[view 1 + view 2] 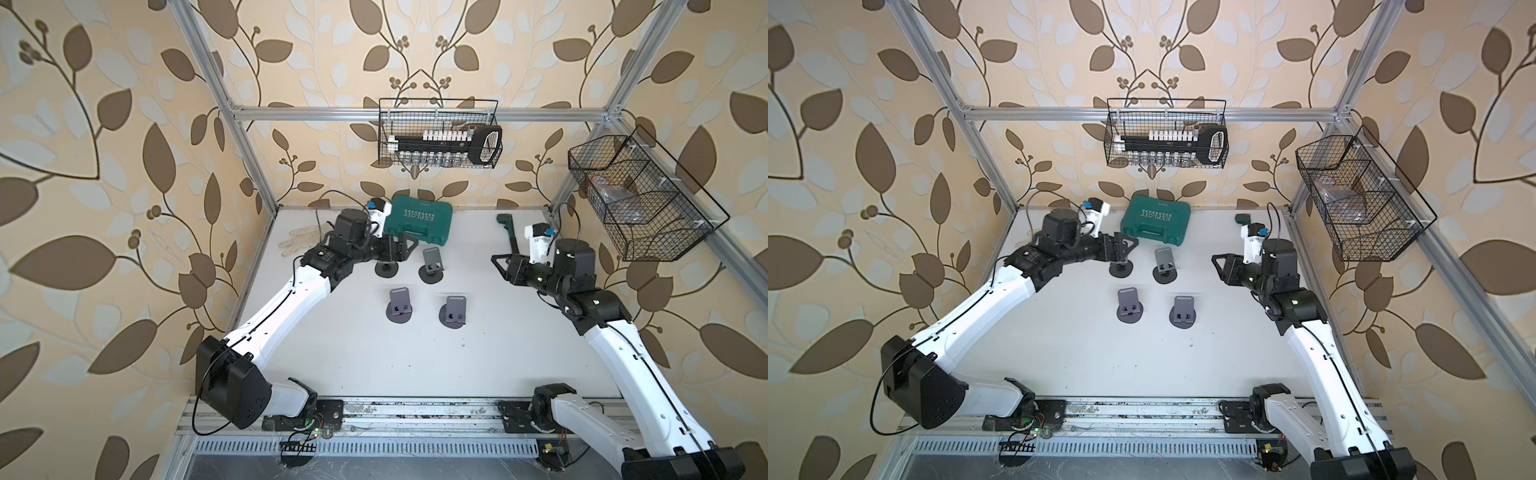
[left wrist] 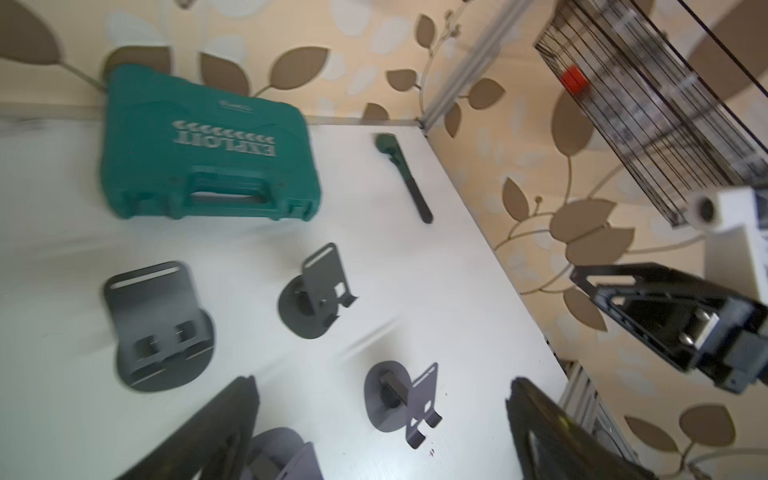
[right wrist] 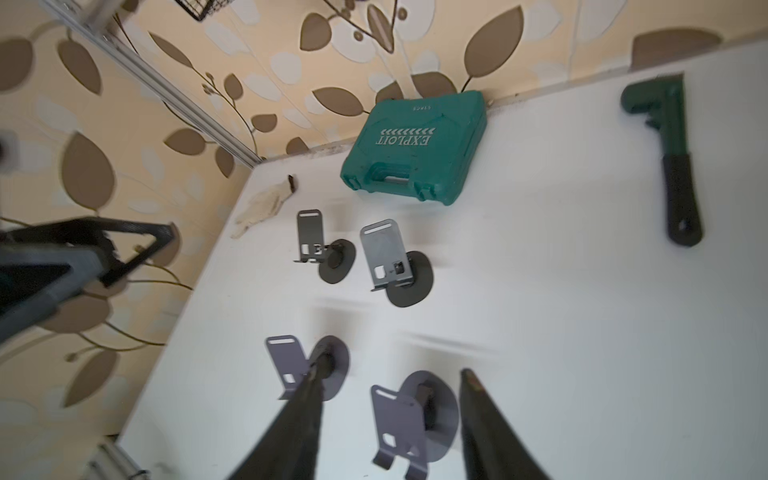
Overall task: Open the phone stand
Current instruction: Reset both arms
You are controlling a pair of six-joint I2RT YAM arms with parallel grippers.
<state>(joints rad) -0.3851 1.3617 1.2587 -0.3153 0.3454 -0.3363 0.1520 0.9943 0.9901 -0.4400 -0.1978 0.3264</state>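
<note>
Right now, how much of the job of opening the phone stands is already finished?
Done: all four grey metal phone stands show their back plates raised off the round bases. In hand: nothing; the left gripper and the right gripper are both open and empty. Left: I see no folded stand.

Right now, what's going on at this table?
Two robot arms are working on four grey phone stands on the white table; all four look propped open. The left gripper is open high above the table, not gripping anything. The right gripper is open too, off to the side, holding nothing.
</note>
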